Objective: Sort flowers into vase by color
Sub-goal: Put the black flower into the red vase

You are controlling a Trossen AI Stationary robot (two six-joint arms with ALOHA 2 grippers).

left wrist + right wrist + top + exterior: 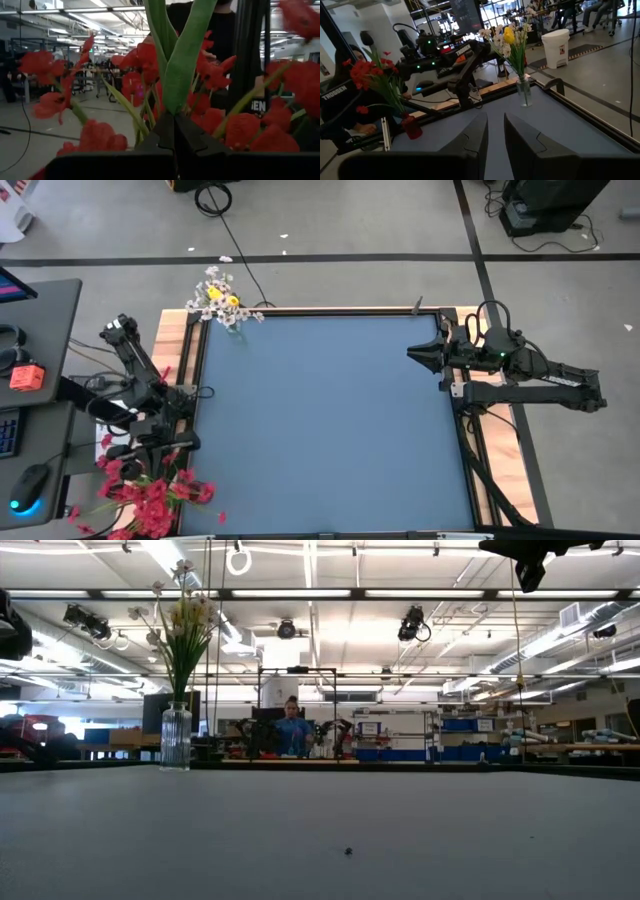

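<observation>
You see a big blue table (pixel 330 420) with two flower bunches at its left side.
Your left gripper (pixel 175 120) is pinched tight on a green stem among the red flowers (pixel 145 498), near left; your right gripper (pixel 495 131) is a little apart and holds nothing, far right; the clear glass vase (pixel 176 737) of white and yellow flowers (pixel 220 298) stands far left.

Red flowers (pixel 150 500), lower left of the high view: the bunch is cut off by the bottom edge, and the red vase that holds it shows in the right wrist view. Left wrist view: red blossoms and green leaves (pixel 182 55) fill the frame out of focus; the stems' lower ends vanish behind the closed jaws. Clear vase (pixel 176 737), left in the low view: its base is in plain view on the worktop (pixel 320 830). Right gripper (pixel 530 565), upper right of the low view: cropped by the top edge. A dark speck (pixel 348 851) on the worktop is too small to identify.
</observation>
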